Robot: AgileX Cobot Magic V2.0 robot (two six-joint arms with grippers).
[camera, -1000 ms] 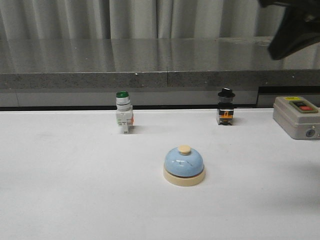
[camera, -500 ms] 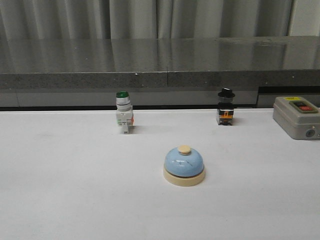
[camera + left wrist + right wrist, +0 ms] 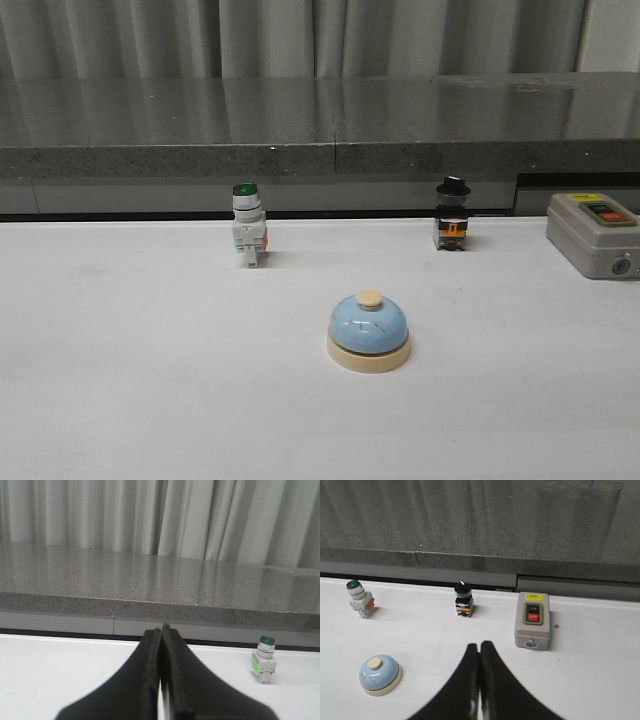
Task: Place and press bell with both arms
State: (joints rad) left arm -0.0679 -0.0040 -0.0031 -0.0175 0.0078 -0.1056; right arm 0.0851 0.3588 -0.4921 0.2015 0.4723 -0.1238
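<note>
**Bell sits alone on the table, both claws pressed together**

From the front, the bell [image 3: 369,332] stands upright near the middle of the white table [image 3: 150,380], blue dome over cream base, cream knob on top, with nothing touching it. Behind it to the left stands the green-capped switch [image 3: 247,225]; behind to the right, a black-knobbed switch [image 3: 452,214]; at the far right edge, the grey box [image 3: 594,234]. No arm appears in this view.

The wrist cameras supply what the front lacks. The left gripper [image 3: 161,630] shows its two black fingers closed flat against each other, holding nothing, and only the green-capped switch is visible beyond it, off to one side; the bell does not appear there. The right gripper [image 3: 479,647] is likewise pressed together and empty. Its camera looks down over the table and takes in all four objects, with the bell well apart from its fingertips and the "OFF" label on the grey box readable.
</note>
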